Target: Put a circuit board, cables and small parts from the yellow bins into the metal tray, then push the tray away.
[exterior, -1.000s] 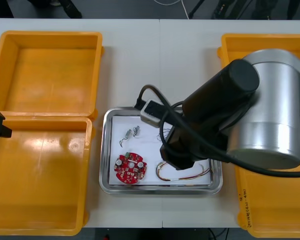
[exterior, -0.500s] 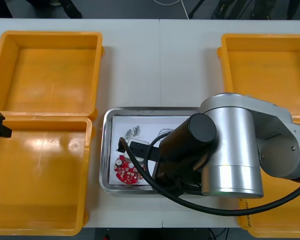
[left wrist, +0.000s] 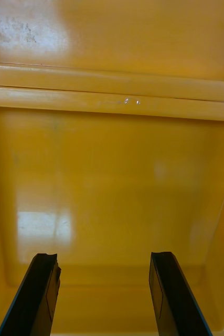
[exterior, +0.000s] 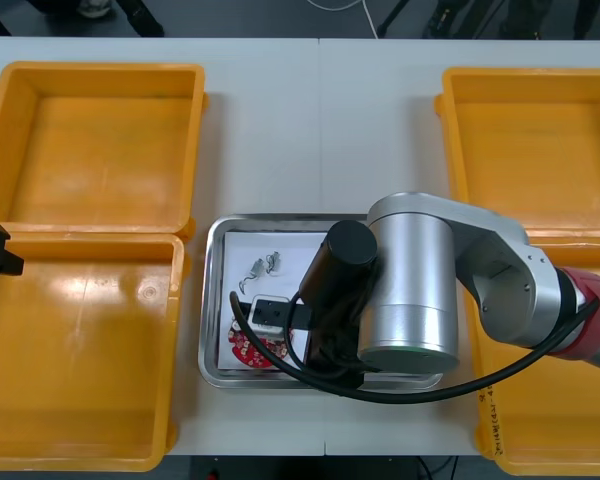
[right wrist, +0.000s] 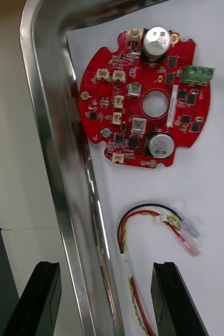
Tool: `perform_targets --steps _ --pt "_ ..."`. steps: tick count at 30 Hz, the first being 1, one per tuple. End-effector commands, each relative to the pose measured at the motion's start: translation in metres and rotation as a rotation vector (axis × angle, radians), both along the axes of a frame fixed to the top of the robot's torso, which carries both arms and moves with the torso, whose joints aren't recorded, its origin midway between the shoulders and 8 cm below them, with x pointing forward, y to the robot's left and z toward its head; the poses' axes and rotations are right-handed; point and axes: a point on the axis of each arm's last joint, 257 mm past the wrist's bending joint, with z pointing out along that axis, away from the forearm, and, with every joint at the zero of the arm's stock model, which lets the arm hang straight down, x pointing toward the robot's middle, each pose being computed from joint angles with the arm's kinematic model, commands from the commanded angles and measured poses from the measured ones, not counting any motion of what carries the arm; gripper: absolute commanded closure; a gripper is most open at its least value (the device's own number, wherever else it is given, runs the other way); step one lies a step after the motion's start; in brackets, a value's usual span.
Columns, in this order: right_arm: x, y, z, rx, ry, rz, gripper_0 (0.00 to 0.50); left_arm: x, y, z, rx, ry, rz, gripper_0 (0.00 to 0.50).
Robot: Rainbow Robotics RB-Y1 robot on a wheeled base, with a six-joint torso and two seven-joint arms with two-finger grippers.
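At left, the left gripper (left wrist: pixel 104 257) hangs over a yellow bin (left wrist: pixel 112 173), its fingers spread apart. The metal tray (exterior: pixel 212 300) at centre holds small metal parts (exterior: pixel 263 266), a round red circuit board (right wrist: pixel 146 102) and a red and yellow cable (right wrist: pixel 143 231). The right gripper (right wrist: pixel 105 265), fingers wide and holding nothing, straddles the tray's rim, one finger outside it and the other over the white lining near the cable.

Four shallow rectangular yellow plastic bins (exterior: pixel 100 150) are showing; one shiny metal tray (exterior: pixel 208 300) with a white inside is lying among them; one round red circuit board (right wrist: pixel 122 105) is resting in it; one red-and-yellow cable (right wrist: pixel 124 258) is lying there too; small metal parts (exterior: pixel 264 266) are numbering about two, though they are hard to count.
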Motion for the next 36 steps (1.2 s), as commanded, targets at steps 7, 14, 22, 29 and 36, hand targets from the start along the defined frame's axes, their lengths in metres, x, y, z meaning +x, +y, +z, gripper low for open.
perform_targets --steps 7,14,22,29,36 --pt "-0.024 0.016 -0.021 -0.05 -0.023 0.126 0.0 -0.003 0.019 0.016 0.092 -0.03 -0.048 0.0" --pt "-0.027 0.016 -0.028 -0.071 -0.039 0.148 0.0 -0.003 0.019 0.016 0.092 -0.03 -0.048 0.0" --pt "-0.033 0.016 -0.035 -0.087 -0.046 0.167 0.0 -0.003 0.019 0.016 0.092 -0.03 -0.048 0.0" --pt "-0.027 0.016 -0.045 -0.107 -0.032 0.145 0.0 -0.003 0.019 0.016 0.092 -0.03 -0.048 0.0" --pt "-0.023 0.021 -0.048 -0.108 -0.06 0.153 0.0 -0.003 0.019 0.016 0.092 -0.03 -0.048 0.0"
